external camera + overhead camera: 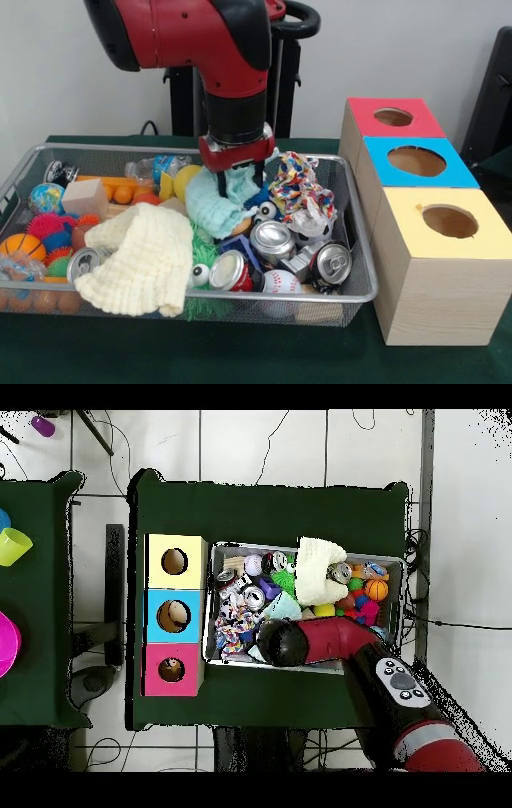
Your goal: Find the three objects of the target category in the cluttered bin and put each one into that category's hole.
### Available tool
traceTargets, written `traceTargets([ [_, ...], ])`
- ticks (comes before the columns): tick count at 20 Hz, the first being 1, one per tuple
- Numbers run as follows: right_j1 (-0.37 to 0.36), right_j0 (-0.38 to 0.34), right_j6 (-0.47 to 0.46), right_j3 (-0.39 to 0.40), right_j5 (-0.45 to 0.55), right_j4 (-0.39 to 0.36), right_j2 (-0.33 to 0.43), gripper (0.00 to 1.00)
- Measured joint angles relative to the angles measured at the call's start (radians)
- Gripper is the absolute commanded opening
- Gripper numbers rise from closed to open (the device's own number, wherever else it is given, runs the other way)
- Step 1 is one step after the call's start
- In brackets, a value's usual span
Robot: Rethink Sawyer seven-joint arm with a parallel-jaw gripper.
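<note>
My gripper (238, 184) hangs over the middle of the wire bin (364, 240), shut on a mint green cloth (218, 210) whose lower end droops onto the clutter. A cream knitted cloth (140, 258) lies at the bin's front left. A multicoloured cloth (298, 188) is bunched to the right of the gripper. In the overhead view the arm (320, 639) covers the gripper. There the mint cloth (285, 606), the cream cloth (318, 572) and the multicoloured cloth (234, 626) all show inside the bin (300, 547).
Three boxes with round top holes stand right of the bin: red (424, 122), blue (458, 172) and yellow (476, 244). The bin also holds several cans (274, 240), balls (22, 246), a wooden block (84, 196) and a bottle (152, 168).
</note>
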Motion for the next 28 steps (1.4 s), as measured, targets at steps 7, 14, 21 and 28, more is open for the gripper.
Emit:
traceTargets([
  [7,0.032,-0.009,0.000,-0.142,0.258,0.028,0.033,1.00],
  [14,0.053,-0.015,0.000,-0.230,0.328,0.027,0.063,1.00],
  [21,0.024,-0.039,0.000,-0.249,0.329,0.027,0.083,1.00],
  [28,-0.151,-0.029,0.000,-0.157,0.349,0.072,0.054,1.00],
])
